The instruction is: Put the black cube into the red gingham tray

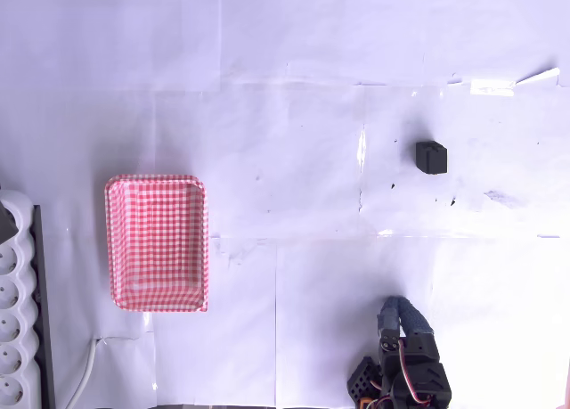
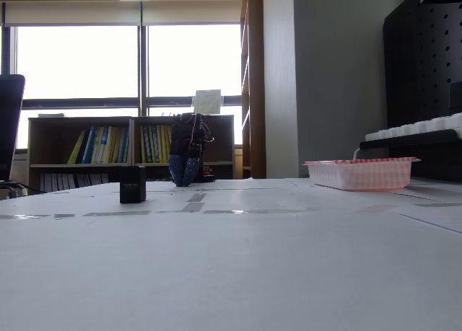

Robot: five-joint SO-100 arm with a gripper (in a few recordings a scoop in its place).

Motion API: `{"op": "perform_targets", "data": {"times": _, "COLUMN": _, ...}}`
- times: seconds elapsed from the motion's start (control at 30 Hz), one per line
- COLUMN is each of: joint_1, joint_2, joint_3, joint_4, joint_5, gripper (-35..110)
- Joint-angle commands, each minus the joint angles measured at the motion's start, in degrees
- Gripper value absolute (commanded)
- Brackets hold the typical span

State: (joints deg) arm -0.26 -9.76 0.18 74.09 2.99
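Observation:
The black cube (image 1: pixel 431 157) sits alone on the white table at the upper right of the overhead view; in the fixed view the cube (image 2: pixel 133 184) stands left of centre. The red gingham tray (image 1: pixel 158 242) lies empty at the left of the overhead view, and in the fixed view the tray (image 2: pixel 359 172) is at the right. My gripper (image 1: pixel 398 309) is folded in close to the arm's base at the bottom edge, well apart from cube and tray. Its bluish fingers look pressed together with nothing between them. In the fixed view the gripper (image 2: pixel 184 178) points down at the table's far side.
A white power strip (image 1: pixel 13 320) with a dark bar beside it lies along the left edge, just beyond the tray, and its white cable (image 1: pixel 85 373) runs to the bottom edge. Taped seams cross the white table cover.

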Motion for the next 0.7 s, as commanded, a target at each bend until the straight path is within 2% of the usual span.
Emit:
{"op": "perform_targets", "data": {"times": 0.0, "joint_1": -0.18, "joint_2": -0.88, "joint_3": 0.62, "joint_4": 2.9, "joint_5": 1.05, "gripper": 0}}
{"op": "perform_targets", "data": {"times": 0.37, "joint_1": 0.26, "joint_2": 0.44, "joint_3": 0.62, "joint_4": 1.93, "joint_5": 3.08, "gripper": 1}}
{"op": "perform_targets", "data": {"times": 0.4, "joint_1": 0.26, "joint_2": 2.37, "joint_3": 0.7, "joint_4": 0.79, "joint_5": 8.44, "gripper": 1}}
{"op": "perform_targets", "data": {"times": 0.43, "joint_1": 2.11, "joint_2": 4.66, "joint_3": 1.76, "joint_4": -3.96, "joint_5": 20.65, "gripper": 1}}
{"op": "perform_targets", "data": {"times": 0.5, "joint_1": 1.85, "joint_2": 12.48, "joint_3": 3.08, "joint_4": -19.51, "joint_5": 7.65, "gripper": 1}}
{"op": "perform_targets", "data": {"times": 0.53, "joint_1": 1.93, "joint_2": 15.73, "joint_3": 3.08, "joint_4": -27.51, "joint_5": 4.83, "gripper": 3}}
{"op": "perform_targets", "data": {"times": 0.67, "joint_1": 2.99, "joint_2": 31.64, "joint_3": 0.88, "joint_4": -57.83, "joint_5": 7.29, "gripper": 7}}
